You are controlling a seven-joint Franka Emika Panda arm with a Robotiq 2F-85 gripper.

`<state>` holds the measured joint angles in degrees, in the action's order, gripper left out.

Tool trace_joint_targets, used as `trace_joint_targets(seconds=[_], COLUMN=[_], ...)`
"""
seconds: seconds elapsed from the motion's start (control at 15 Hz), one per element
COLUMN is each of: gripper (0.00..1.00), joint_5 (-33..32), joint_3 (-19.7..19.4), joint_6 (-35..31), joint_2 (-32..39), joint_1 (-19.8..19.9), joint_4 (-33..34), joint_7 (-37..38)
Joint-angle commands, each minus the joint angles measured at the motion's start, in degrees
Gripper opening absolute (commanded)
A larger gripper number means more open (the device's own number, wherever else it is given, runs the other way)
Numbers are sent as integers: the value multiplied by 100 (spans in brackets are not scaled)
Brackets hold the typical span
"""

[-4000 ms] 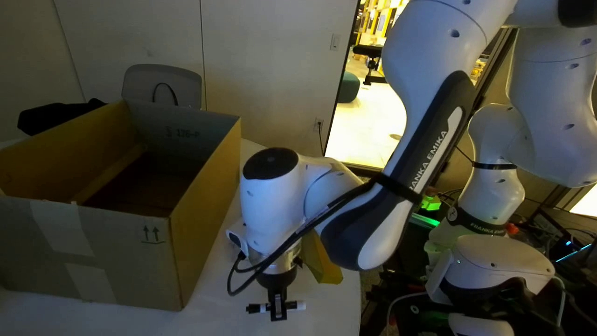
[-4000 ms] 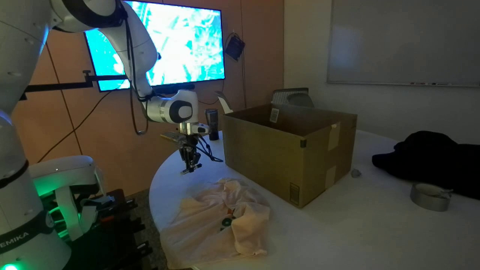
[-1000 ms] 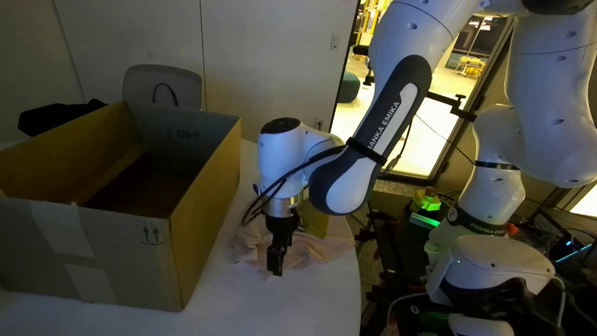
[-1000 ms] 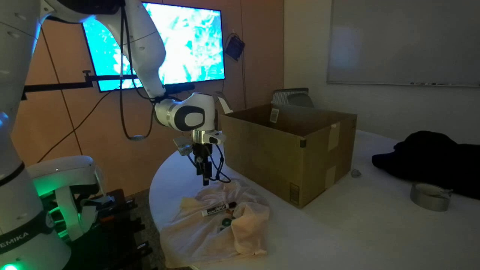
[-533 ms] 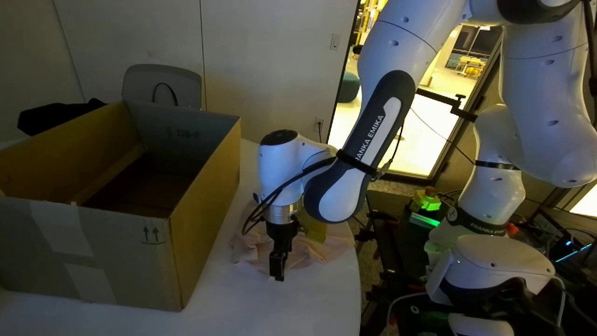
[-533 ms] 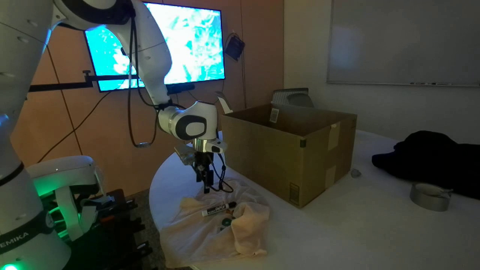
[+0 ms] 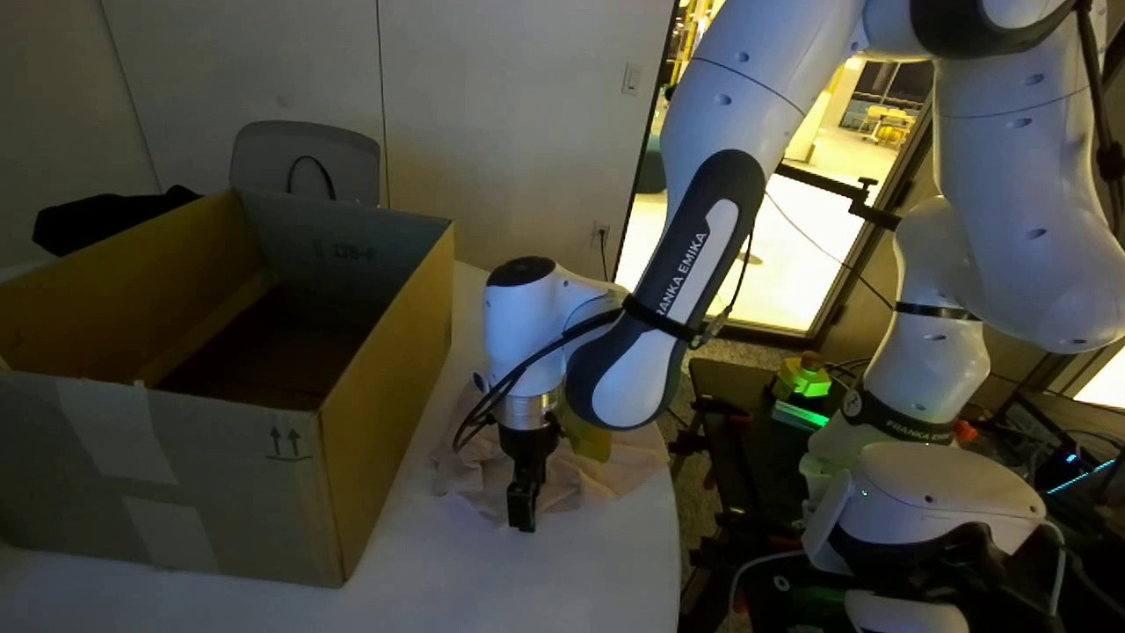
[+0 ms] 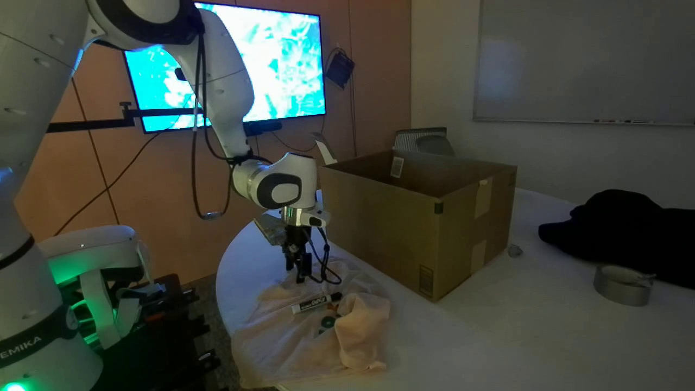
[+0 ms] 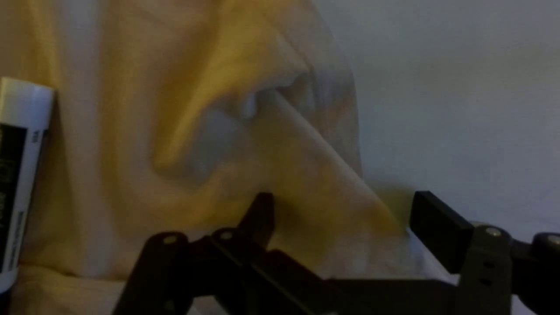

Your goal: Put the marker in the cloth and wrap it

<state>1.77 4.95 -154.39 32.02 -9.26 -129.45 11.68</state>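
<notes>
1. On top of the soft, wrinkly pink cloth (image 8: 288, 347) lies the smooth, stick-shaped marker (image 8: 315, 303)
2. Black, blocky fingers (image 9: 442, 232) are spread apart, cloth showing between them
3. Nearby, a stiff cardboard box (image 8: 380, 228) sits on the flat surface (image 8: 516, 336)

Fingers (image 9: 442, 234) apart, rumpled cloth (image 9: 197, 162) showing between; marker (image 9: 16, 183) on cloth, view's left; pale table (image 9: 455, 109) right.

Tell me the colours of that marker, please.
The marker is white with a black, white-lettered label and black cap; it shows best in an exterior view.
</notes>
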Motion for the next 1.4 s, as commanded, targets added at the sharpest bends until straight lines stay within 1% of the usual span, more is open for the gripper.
trace_joint_targets(seconds=[0.0,0.07,0.2,0.27,0.47,0.6,0.67,0.73,1.07,1.2,1.33], gripper=[52,43,30,21,1,0,3,3,3,3,3], joint_5=[123,111,64,61,3,-10,-56,-88,-377,-514,-676], joint_3=[74,77,43,48,-46,-113,-195,-258,-683,-855,-1033], joint_6=[-33,-5,61,103,243,310,311,318,114,156,207], joint_2=[91,58,-28,-79,-322,-534,-680,-823,-1810,-2017,-2056], joint_1=[76,62,14,20,-18,-3,-37,-46,-43,42,136], joint_4=[86,73,33,7,-142,-296,-413,-519,-1242,-1339,-1340], joint_7=[-206,-204,-164,-179,-102,-73,-2,35,361,551,789])
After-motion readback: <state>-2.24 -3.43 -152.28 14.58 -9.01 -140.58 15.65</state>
